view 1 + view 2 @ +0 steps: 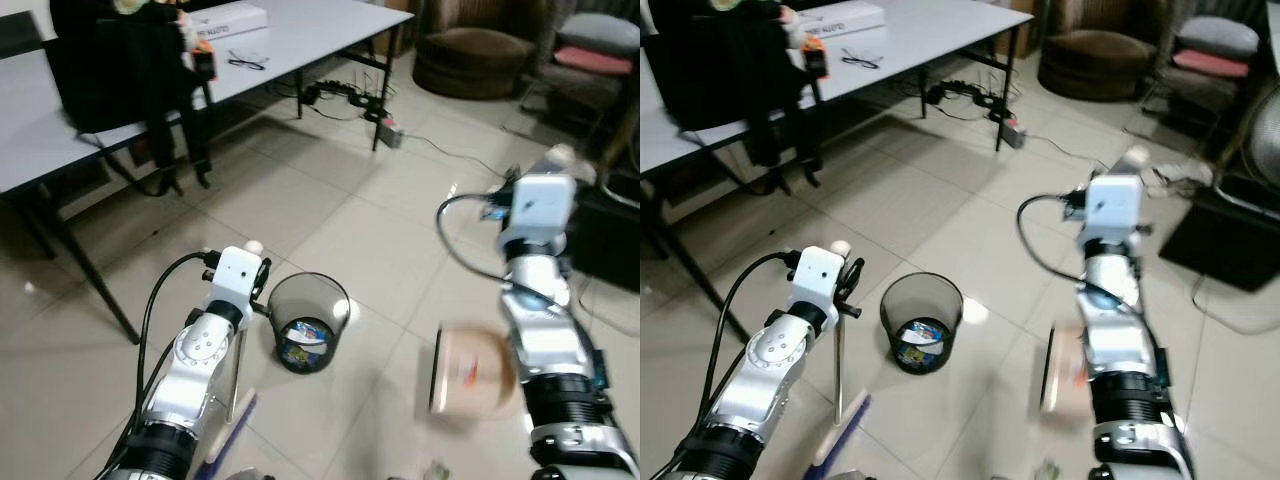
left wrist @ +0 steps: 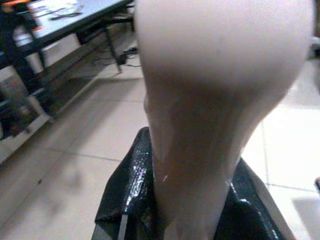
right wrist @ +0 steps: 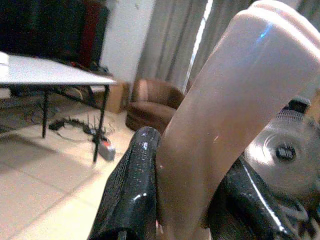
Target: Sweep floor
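My left gripper is shut on the beige handle of a broom. Its thin pole runs down to blue bristles on the tiled floor near my feet. My right gripper is raised and shut on the beige handle of a dustpan; black fingers flank that handle. The beige dustpan hangs blurred below the right arm, just above the floor. A black mesh bin holding some litter stands on the floor between the two arms.
A grey table with a black bag stands at the back left. Cables and a power strip lie beneath its far end. A brown armchair is at the back, with a fan and a dark box to the right.
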{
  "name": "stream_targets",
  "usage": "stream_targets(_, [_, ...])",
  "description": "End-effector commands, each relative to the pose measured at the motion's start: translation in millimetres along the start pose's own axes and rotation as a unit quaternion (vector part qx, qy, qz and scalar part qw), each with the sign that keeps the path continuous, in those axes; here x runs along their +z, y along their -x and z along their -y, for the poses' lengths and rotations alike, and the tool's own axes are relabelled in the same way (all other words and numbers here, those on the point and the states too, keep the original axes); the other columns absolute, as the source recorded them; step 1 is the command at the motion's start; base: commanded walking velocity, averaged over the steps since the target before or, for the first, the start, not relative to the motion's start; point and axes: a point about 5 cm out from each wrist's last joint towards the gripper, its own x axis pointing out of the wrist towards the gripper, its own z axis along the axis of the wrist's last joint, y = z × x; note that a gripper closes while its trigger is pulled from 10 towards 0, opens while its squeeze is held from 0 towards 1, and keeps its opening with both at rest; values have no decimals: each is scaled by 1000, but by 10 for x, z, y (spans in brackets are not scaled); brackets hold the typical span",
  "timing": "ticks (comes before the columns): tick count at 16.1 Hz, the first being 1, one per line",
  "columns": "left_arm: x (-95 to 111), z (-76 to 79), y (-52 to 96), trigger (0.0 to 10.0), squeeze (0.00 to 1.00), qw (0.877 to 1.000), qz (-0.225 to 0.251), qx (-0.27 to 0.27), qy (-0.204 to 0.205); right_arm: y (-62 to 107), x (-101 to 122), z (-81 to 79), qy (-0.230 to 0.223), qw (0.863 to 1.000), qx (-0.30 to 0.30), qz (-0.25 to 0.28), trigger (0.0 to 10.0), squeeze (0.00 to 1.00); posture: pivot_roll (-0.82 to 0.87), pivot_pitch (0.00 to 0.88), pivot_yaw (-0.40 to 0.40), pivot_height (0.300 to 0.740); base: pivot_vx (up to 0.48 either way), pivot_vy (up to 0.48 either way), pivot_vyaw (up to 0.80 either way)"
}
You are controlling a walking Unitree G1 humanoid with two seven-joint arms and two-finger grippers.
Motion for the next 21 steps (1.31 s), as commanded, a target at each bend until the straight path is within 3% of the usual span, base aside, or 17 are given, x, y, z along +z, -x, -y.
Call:
stream_targets(1, [28, 12, 0, 10000, 0, 1000, 0, -14, -8, -13, 121, 16, -6, 1000, -6, 27, 10000, 0, -43, 0, -28, 740, 0, 0, -800])
stream_targets(6, [-8, 46, 35, 10000, 0, 999, -7, -32, -10, 88, 36, -108, -10, 1000, 3, -3, 10000, 0, -44, 0, -26, 740, 0, 0, -800])
stream_targets(13, [-17, 55, 58, 10000, 0, 999, 6, -41, 2, 183, -28, -232, -49, 998, 20, -33, 10000, 0, -50, 0, -21, 740, 0, 0, -800])
stream_targets(17, [-8, 24, 45, 10000, 0, 1000, 15, -28, 1, 189, -39, -227, -53, 998, 21, -37, 10000, 0, -52, 0, -21, 740, 0, 0, -800])
stream_targets(21, [148, -60, -1, 10000, 0, 998, 56, 17, 7, 190, -50, -203, -54, 997, 24, -43, 10000, 0, -55, 0, -19, 740, 0, 0, -800])
